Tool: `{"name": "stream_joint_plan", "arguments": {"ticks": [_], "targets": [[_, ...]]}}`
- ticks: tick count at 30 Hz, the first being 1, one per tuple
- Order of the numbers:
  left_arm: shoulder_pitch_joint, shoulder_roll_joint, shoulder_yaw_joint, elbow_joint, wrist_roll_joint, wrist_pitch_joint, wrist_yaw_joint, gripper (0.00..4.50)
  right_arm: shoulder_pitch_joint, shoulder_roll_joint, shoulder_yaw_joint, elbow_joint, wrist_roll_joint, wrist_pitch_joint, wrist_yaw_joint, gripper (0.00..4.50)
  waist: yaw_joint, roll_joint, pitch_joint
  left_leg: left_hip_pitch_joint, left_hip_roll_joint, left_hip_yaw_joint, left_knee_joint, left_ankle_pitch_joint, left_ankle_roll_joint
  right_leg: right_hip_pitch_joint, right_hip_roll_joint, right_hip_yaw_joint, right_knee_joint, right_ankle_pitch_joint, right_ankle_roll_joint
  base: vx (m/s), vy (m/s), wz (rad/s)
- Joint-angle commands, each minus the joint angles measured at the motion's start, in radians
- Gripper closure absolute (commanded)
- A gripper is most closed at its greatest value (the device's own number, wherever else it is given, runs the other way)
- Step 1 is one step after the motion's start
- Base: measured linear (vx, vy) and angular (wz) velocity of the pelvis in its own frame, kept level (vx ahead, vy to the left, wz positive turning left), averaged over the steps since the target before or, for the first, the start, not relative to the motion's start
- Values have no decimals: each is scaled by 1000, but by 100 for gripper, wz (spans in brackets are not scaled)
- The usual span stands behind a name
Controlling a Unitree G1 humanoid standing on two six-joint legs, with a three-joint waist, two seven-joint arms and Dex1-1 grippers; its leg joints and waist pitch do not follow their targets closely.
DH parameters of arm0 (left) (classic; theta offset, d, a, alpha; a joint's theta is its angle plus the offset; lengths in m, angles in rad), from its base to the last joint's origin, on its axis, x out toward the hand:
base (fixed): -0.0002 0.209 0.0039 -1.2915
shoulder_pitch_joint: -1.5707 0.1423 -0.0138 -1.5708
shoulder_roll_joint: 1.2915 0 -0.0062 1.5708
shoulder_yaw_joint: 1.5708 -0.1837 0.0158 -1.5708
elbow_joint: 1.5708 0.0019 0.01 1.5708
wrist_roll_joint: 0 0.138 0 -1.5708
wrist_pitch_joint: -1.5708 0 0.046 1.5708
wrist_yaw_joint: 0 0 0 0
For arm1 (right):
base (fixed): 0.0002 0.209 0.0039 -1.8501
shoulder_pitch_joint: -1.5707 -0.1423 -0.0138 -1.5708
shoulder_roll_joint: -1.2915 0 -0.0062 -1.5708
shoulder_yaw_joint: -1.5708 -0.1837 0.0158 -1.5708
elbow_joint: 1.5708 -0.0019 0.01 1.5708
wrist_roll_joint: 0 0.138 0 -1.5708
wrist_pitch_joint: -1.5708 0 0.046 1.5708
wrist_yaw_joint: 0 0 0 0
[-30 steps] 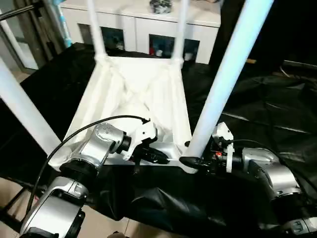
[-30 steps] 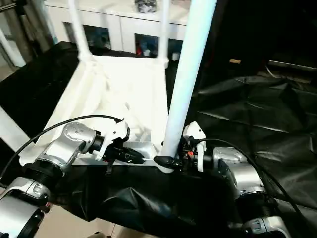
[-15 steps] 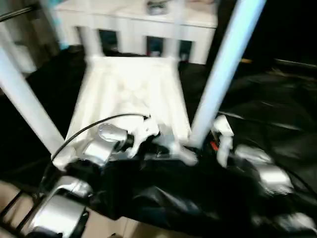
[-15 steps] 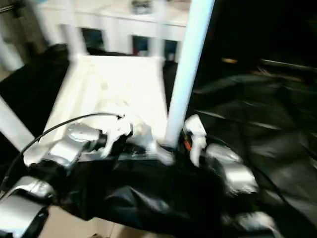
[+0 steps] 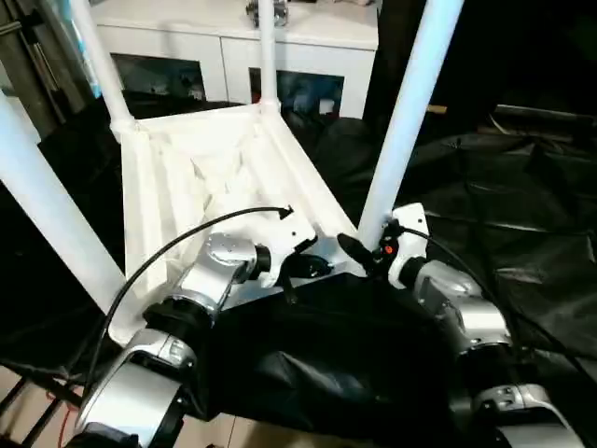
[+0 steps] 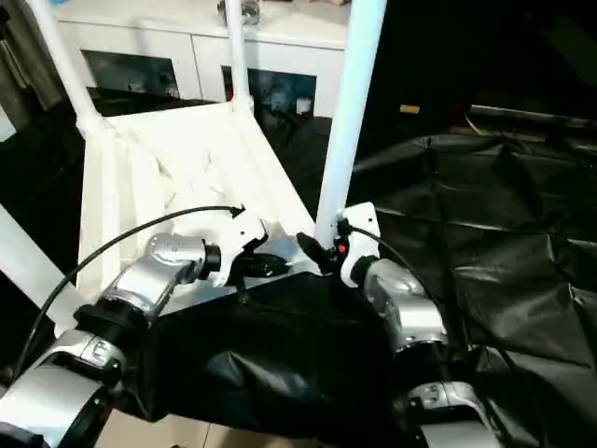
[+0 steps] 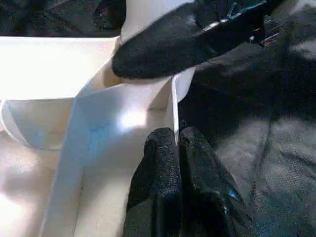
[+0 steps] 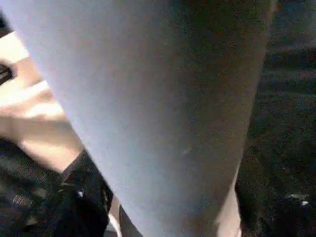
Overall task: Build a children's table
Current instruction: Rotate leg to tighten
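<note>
The white children's table [image 5: 215, 177] lies upside down on black cloth, its ribbed underside facing up and all four tube legs standing in the corner sockets. My left gripper [image 5: 315, 267] is shut on the thin near rim close to the near right corner; the left wrist view shows its fingers [image 7: 158, 163] pinching that rim [image 7: 174, 98]. My right gripper [image 5: 359, 250] is at the foot of the near right leg [image 5: 406, 112], shut on it, and the leg [image 8: 163, 98] looms right in front of the right wrist camera. One black finger [image 7: 163, 47] of the right gripper shows beyond the corner.
Black cloth [image 5: 522, 187] covers the work surface, bunched up in front of me and creased to the right. A white cabinet with glass doors [image 5: 224, 37] stands behind the table. The near left leg [image 5: 47, 215] rises steeply at the left, close to my left arm.
The table has swung round with both grippers on it: its far end now points to the left and the near right corner sits further from me. The camera has also shifted.
</note>
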Motion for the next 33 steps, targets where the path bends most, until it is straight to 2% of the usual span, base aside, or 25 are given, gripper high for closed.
{"name": "stream_joint_plan", "arguments": {"ticks": [1,3,4,5,7,12,15,17,22,24,33], "targets": [[8,-19,-49,-60,-47,-37,-119,450,25,-10,65,-4,-11,29,78,81,5,-1,-63,6,0,1,-61,-248,44,48,-27,22,-67,-171,-235,0,0,0],[13,-9,-52,-66,-52,-40,-138,450,37,-26,74,-27,0,23,126,81,12,-3,-66,5,1,2,-58,-212,62,53,-27,22,-59,-102,-255,0,0,0],[20,10,-57,-76,-60,-48,-178,450,60,-61,93,-75,23,19,220,81,13,-3,-66,4,0,3,-57,-207,68,54,-26,22,-58,-91,-259,0,0,0],[25,25,-60,-86,-65,-49,-209,450,75,-88,104,-106,39,23,285,81,21,-5,-67,5,2,5,-55,-193,85,56,-27,23,-53,-66,-267,0,0,0],[27,32,-62,-90,-67,-49,-223,450,82,-101,107,-118,47,25,313,81,28,-2,-64,8,4,7,-56,-194,89,52,-25,22,-55,-71,-270,0,0,0],[38,81,-72,-102,-72,-60,-324,450,98,-175,107,-160,89,55,461,81,38,-7,-60,9,5,7,-58,-237,60,51,-28,22,-62,-183,-248,0,0,0],[40,83,-73,-106,-72,-60,-332,450,99,-179,108,-164,91,57,470,81,42,-6,-61,9,7,8,-57,-224,60,47,-29,22,-60,-166,-247,0,0,0],[43,91,-75,-115,-77,-55,-349,450,107,-203,129,-183,94,76,517,81,43,-6,-61,9,6,7,-58,-220,58,48,-28,21,-59,-166,-247,0,0,0],[47,94,-79,-125,-84,-52,-358,450,113,-209,136,-199,97,87,539,81,47,-6,-62,9,7,7,-57,-213,58,48,-29,21,-57,-150,-251,0,0,0],[48,94,-79,-128,-86,-50,-359,450,115,-207,138,-202,99,90,542,106,48,-5,-63,9,6,8,-56,-213,57,48,-29,21,-57,-152,-251,0,0,0],[57,90,-71,-136,-81,-45,-344,450,124,-204,134,-216,108,104,554,155,50,-4,-63,10,7,7,-56,-214,54,48,-29,21,-57,-155,-248,0,0,0]]}}
